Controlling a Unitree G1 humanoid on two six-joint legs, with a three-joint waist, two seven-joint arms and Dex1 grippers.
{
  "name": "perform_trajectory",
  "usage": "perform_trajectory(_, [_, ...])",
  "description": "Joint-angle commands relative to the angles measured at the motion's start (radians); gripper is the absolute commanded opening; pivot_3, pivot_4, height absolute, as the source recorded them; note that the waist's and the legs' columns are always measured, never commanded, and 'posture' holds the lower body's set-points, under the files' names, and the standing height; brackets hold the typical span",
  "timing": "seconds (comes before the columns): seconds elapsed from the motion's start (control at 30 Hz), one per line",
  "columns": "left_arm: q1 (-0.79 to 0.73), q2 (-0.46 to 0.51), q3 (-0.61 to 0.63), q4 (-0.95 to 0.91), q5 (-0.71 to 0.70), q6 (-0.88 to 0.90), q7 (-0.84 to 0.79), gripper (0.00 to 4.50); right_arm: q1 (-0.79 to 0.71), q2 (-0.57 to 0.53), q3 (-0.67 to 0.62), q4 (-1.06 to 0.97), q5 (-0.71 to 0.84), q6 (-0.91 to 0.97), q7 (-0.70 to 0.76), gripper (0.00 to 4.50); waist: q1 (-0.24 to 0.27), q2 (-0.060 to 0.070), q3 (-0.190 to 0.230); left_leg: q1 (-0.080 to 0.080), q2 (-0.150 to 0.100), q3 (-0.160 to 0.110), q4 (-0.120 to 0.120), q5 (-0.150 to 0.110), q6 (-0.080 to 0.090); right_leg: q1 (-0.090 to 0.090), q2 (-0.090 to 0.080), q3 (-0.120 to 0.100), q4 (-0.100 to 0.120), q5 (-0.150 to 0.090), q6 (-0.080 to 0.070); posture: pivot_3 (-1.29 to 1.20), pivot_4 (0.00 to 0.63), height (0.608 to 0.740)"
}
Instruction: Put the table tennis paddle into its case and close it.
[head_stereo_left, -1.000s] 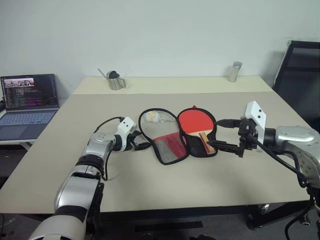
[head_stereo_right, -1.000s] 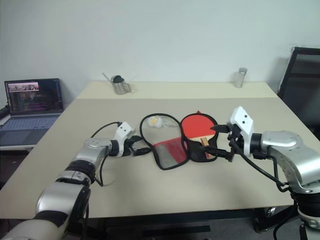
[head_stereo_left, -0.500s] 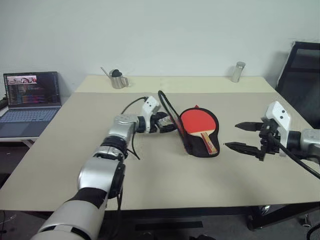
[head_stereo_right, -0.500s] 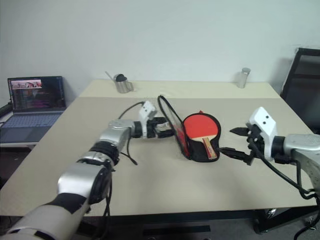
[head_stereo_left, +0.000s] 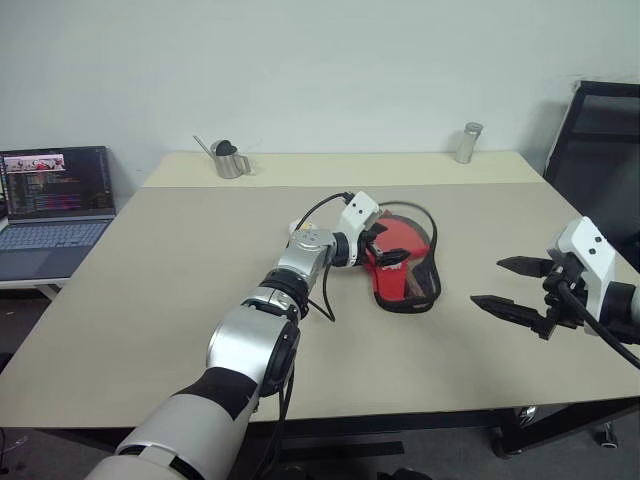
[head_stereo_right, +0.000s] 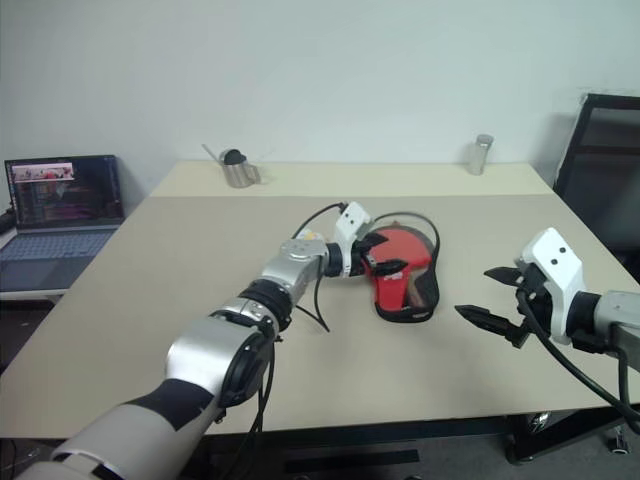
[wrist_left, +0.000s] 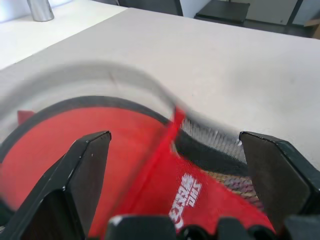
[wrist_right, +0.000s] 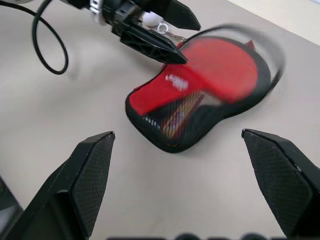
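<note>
The table tennis paddle lies inside the case, which sits mid-table, well in front of the small metal pitcher. The left gripper is at the case's red mesh flap, its jaws spread wide and clamping nothing, folding the flap over the paddle. The right gripper hangs apart to the case's right, wide open and empty. Judged next: press the flap flat, then find the zip pull.
</note>
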Motion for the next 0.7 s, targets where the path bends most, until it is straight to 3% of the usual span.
perform_trajectory(0.03, [-0.003,0.039,0.010,-0.022,0.008,-0.037,-0.013,4.50,-0.045,0.013,0.041,0.035,-0.028,-0.053,-0.032,4.47,-0.001,0.000,0.000,0.000,0.000,0.000,0.000,0.000,0.000,0.000,0.000,0.000,0.000,0.000,0.000,0.00,0.150,0.740])
perform_trajectory(0.17, [0.017,0.094,0.030,-0.045,-0.018,-0.053,-0.088,4.50,-0.120,0.063,0.109,0.112,-0.051,-0.071,-0.079,4.47,-0.003,0.000,0.000,0.000,0.000,0.000,0.000,0.000,0.000,0.000,0.000,0.001,0.000,0.000,0.000,0.00,0.150,0.740])
perform_trajectory(0.4, [0.144,0.292,0.088,-0.191,-0.094,-0.056,-0.264,4.50,-0.275,0.253,0.228,0.352,-0.120,-0.096,-0.179,4.47,-0.018,0.000,0.000,0.001,0.001,0.000,-0.001,0.000,0.000,-0.001,0.000,0.001,0.002,0.000,0.000,0.00,0.150,0.740])
perform_trajectory(0.53, [0.276,0.424,0.128,-0.401,-0.154,0.024,-0.304,4.50,-0.368,0.327,0.277,0.509,-0.184,-0.116,-0.231,4.47,-0.019,0.000,0.000,0.000,0.001,0.001,0.000,0.000,0.000,-0.001,0.000,0.002,0.002,0.000,-0.001,0.00,0.150,0.740])
perform_trajectory(0.7, [0.443,0.483,0.137,-0.736,-0.228,0.187,-0.288,4.50,-0.434,0.378,0.307,0.632,-0.247,-0.157,-0.246,4.47,-0.009,0.000,0.000,0.000,0.001,0.000,0.000,0.000,0.000,0.000,-0.001,0.002,0.002,0.001,-0.002,0.00,0.150,0.740])
